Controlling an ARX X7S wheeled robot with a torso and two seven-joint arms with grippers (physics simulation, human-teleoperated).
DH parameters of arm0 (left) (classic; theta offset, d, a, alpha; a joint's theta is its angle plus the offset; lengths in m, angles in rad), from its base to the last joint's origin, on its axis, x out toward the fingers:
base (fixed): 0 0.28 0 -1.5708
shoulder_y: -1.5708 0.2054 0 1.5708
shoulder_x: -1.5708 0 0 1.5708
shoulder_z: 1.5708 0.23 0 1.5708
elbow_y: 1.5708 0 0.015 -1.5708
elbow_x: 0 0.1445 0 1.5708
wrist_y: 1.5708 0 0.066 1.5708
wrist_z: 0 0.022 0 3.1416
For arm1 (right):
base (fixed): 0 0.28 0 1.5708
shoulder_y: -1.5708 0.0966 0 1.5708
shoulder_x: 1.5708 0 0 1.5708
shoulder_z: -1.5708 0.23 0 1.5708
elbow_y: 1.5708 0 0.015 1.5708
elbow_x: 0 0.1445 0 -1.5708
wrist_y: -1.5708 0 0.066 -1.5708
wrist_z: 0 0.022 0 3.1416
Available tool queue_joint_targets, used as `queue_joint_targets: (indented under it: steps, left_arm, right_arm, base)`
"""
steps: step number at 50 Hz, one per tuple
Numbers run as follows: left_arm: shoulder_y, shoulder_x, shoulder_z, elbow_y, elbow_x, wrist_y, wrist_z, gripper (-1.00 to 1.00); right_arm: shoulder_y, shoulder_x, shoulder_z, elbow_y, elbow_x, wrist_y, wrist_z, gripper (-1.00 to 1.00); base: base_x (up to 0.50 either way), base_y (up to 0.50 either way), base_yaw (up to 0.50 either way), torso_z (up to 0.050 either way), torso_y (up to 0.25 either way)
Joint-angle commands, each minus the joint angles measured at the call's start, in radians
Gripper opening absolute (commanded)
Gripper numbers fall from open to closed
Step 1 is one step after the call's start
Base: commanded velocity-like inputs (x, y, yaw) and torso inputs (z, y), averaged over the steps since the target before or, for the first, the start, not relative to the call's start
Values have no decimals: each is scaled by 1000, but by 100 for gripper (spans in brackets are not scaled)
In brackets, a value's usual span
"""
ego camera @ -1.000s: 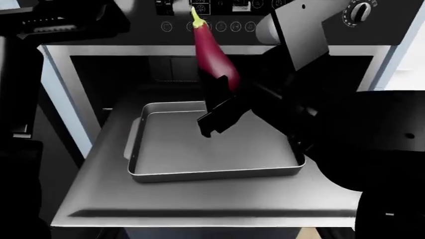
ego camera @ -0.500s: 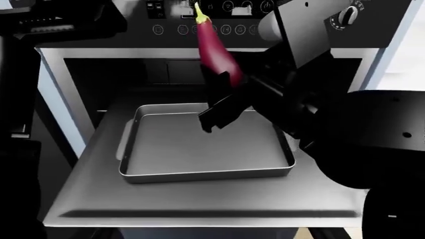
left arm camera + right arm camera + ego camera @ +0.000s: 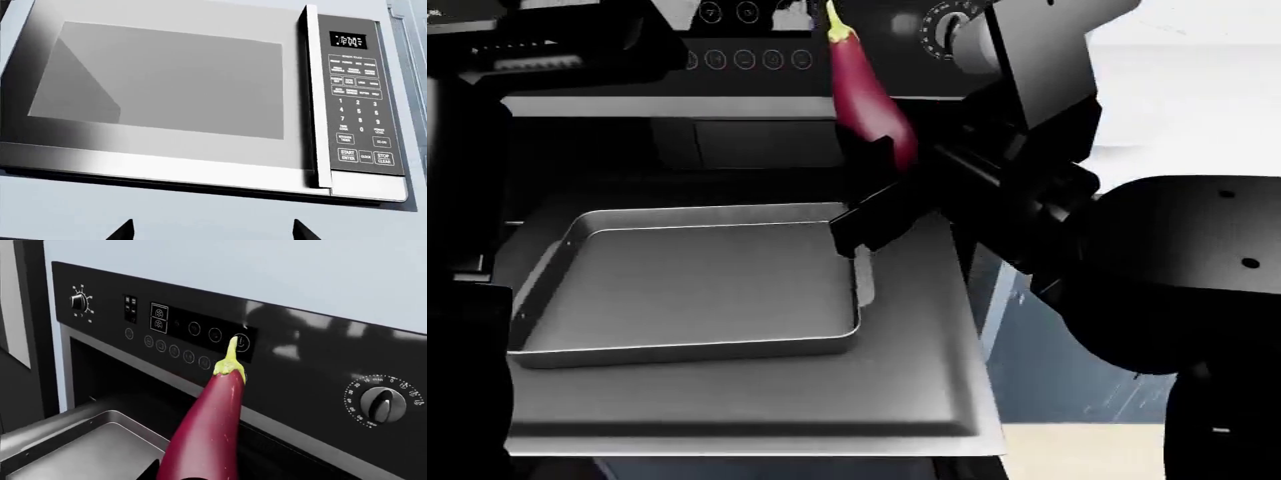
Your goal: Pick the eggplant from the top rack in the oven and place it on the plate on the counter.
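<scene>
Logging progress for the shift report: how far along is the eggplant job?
Done: the eggplant is off the top rack, lifted above the baking tray. In hand: the right claw grips its lower end. Left: carrying it to the plate, which is not in view.

The eggplant (image 3: 868, 95) is glossy dark purple with a yellow-green stem cap. It stands nearly upright, stem up, its lower end clamped in the right gripper (image 3: 874, 165). Behind it is the black oven (image 3: 287, 355); the grey top rack (image 3: 921, 350) lies below the gripper.
</scene>
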Motion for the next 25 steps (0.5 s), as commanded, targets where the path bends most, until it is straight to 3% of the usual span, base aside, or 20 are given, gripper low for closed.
queue_joint_targets:
  steps: [1, 25]
  left_arm:
    - [1, -5, 6, 1, 2, 9, 0, 100]
    - [4, -18, 15, 1, 1, 25, -7, 100]
  right_arm:
    - [9, 6, -9, 1, 4, -10, 3, -100]
    - [10, 20, -30, 1, 15, -39, 5, -100]
  base:
    - [0, -500, 0, 0, 0]
    - [0, -500, 0, 0, 0]
